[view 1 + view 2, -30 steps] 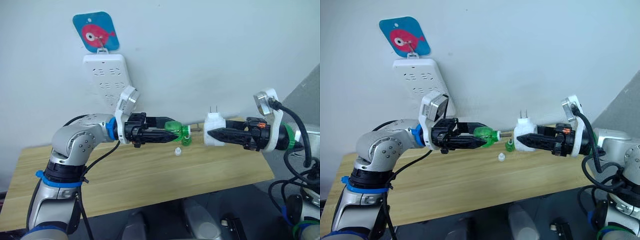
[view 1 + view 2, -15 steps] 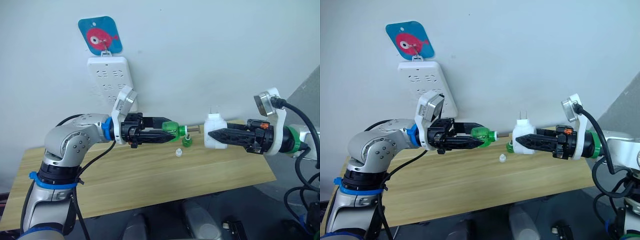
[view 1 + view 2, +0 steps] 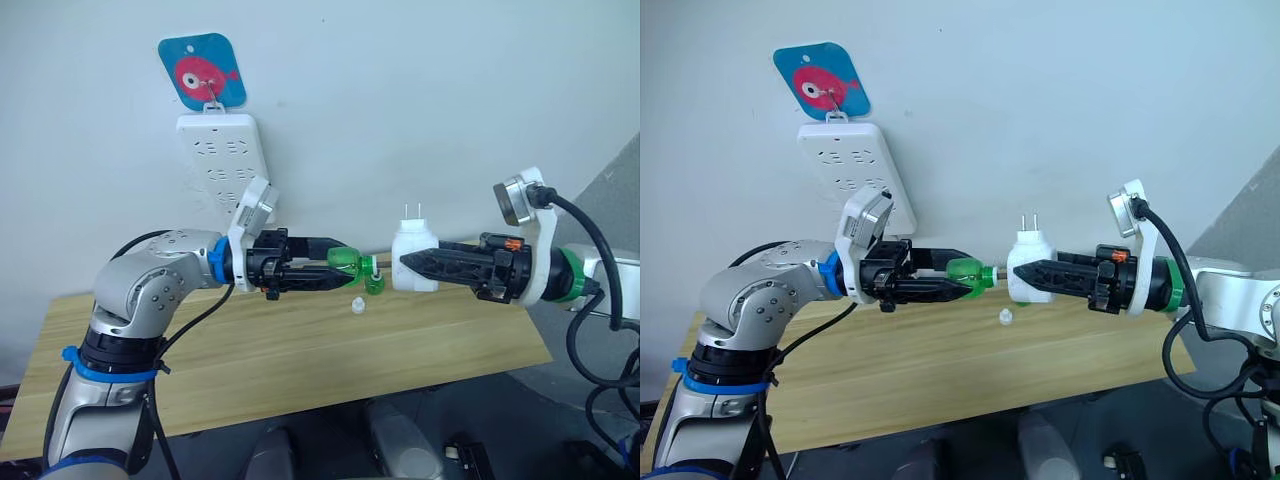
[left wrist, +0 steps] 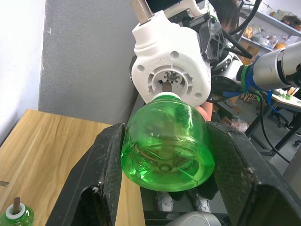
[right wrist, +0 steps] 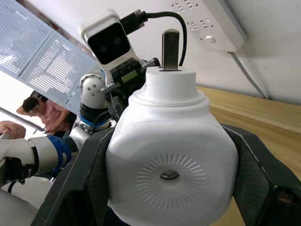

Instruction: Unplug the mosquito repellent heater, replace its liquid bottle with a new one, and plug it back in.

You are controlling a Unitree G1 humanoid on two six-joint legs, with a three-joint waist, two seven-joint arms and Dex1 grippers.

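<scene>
My left gripper (image 3: 338,271) is shut on a green liquid bottle (image 3: 346,265), held level above the wooden table (image 3: 300,360) with its neck pointing right. My right gripper (image 3: 1016,273) is shut on the white mosquito repellent heater (image 3: 1030,262), plug prongs up. In the left wrist view the bottle (image 4: 164,141) lines up with the heater's round underside opening (image 4: 168,82), neck close to it; I cannot tell if they touch. The right wrist view shows the heater's domed face (image 5: 169,160) between the fingers.
A second green bottle (image 3: 374,284) stands on the table behind the held one, with a small white cap (image 3: 355,305) nearby. A white power strip (image 3: 222,158) hangs on the wall under a blue fish hook (image 3: 202,70). A person (image 5: 37,113) is beyond.
My right gripper has carried the heater left toward the bottle, closing the gap between them. The left gripper has held the bottle nearly still.
</scene>
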